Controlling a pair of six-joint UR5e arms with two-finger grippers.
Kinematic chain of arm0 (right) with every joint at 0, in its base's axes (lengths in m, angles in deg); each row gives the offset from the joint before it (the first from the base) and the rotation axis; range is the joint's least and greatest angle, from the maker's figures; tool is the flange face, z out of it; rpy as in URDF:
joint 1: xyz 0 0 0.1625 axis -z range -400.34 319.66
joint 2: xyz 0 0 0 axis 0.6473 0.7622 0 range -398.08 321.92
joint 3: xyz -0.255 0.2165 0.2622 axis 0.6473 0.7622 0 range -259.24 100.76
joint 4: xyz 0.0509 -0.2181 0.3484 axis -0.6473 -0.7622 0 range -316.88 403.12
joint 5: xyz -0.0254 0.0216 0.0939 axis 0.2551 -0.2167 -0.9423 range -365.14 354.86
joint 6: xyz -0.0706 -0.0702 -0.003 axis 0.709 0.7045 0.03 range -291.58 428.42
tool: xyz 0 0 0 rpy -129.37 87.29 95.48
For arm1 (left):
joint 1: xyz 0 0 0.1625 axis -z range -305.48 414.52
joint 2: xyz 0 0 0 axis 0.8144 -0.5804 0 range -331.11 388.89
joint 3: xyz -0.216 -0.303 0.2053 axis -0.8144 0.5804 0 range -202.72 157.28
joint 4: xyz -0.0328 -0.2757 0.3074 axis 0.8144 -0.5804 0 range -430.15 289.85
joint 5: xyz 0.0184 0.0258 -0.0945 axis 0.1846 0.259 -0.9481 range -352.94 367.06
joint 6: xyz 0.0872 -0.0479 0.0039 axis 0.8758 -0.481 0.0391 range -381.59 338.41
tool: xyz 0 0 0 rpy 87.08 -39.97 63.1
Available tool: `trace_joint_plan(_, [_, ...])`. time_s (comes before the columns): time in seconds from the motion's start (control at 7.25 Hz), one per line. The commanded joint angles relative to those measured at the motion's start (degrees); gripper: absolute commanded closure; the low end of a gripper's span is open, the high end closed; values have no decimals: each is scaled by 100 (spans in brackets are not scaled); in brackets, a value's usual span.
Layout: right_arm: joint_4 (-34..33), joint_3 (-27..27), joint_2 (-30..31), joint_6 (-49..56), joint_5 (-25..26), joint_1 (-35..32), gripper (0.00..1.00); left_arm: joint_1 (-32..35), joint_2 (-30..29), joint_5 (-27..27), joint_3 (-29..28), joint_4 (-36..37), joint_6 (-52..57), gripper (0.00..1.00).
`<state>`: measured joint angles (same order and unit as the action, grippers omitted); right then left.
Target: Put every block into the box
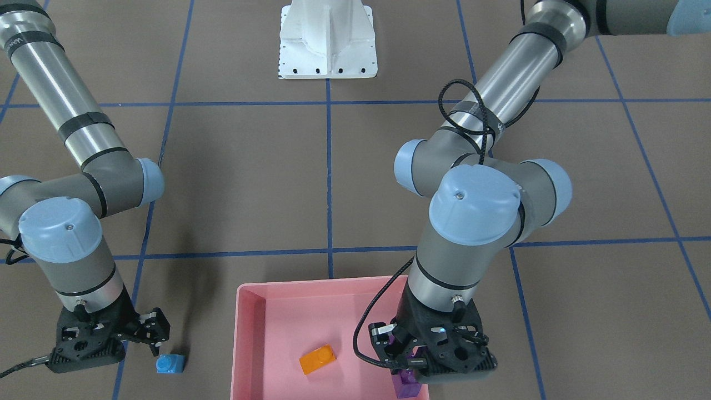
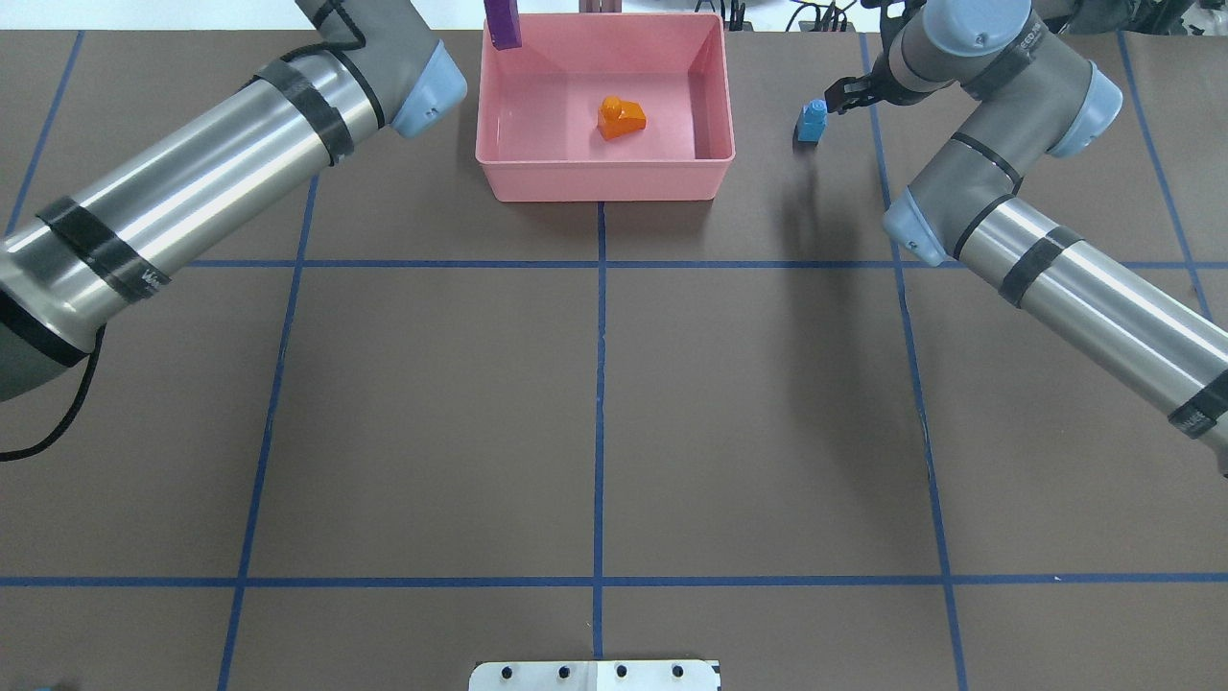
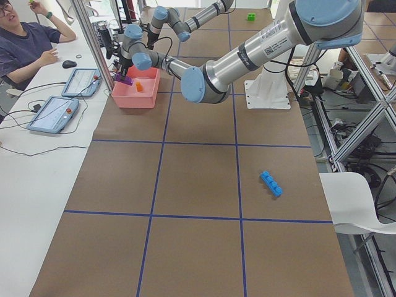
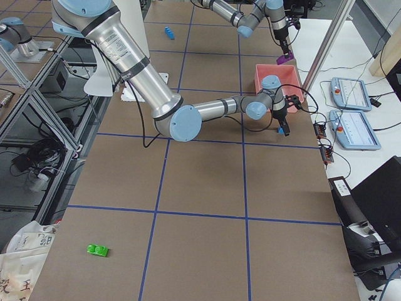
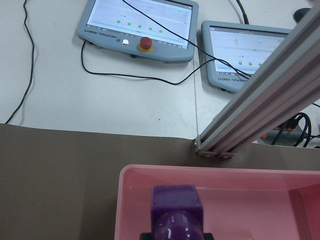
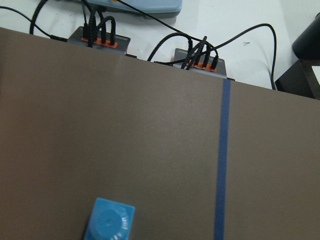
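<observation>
My left gripper (image 1: pixel 408 369) is shut on the purple block (image 1: pixel 405 383) and holds it upright above a corner of the pink box (image 1: pixel 244 333); the block also shows in the left wrist view (image 5: pixel 177 210). The orange block (image 2: pixel 621 116) lies inside the box (image 2: pixel 604 178). My right gripper (image 1: pixel 155 347) looks open, just beside and above the small blue block (image 1: pixel 169 364), which stands on the table outside the box and shows in the right wrist view (image 6: pixel 111 222). The long blue block (image 3: pixel 271 184) and the green block (image 4: pixel 97 251) lie far off on the table.
The white robot base (image 1: pixel 328 41) stands at the table's near edge. Beyond the box's far side are an aluminium post (image 5: pixel 260 105), tablets (image 5: pixel 140 22) and cables (image 6: pixel 195 52). An operator (image 3: pixel 25 43) sits at the side bench.
</observation>
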<state>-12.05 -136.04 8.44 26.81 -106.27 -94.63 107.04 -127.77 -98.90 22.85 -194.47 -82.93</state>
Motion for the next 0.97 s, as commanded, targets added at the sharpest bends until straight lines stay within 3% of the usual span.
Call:
trace_joint_plan(0.0, [346,570,-449,-312,58,216,1,-197,-23,242,-109,-49,-79,100])
trace_joint_plan(0.28, [428,828,-469,-321,304,243,1,-320,-23,331,-110,-49,-404,100])
trace_joint_plan(0.55, [420,1047,-530,-321,427,304,2,-321,-40,339,-101,-49,-414,0])
trace_joint_plan(0.69, [420,1109,-548,-321,514,322,10,-312,-75,339,-92,-49,-414,0])
trace_joint_plan(0.83, [420,1119,-617,-321,533,314,37,-286,-67,339,-14,-14,-414,0])
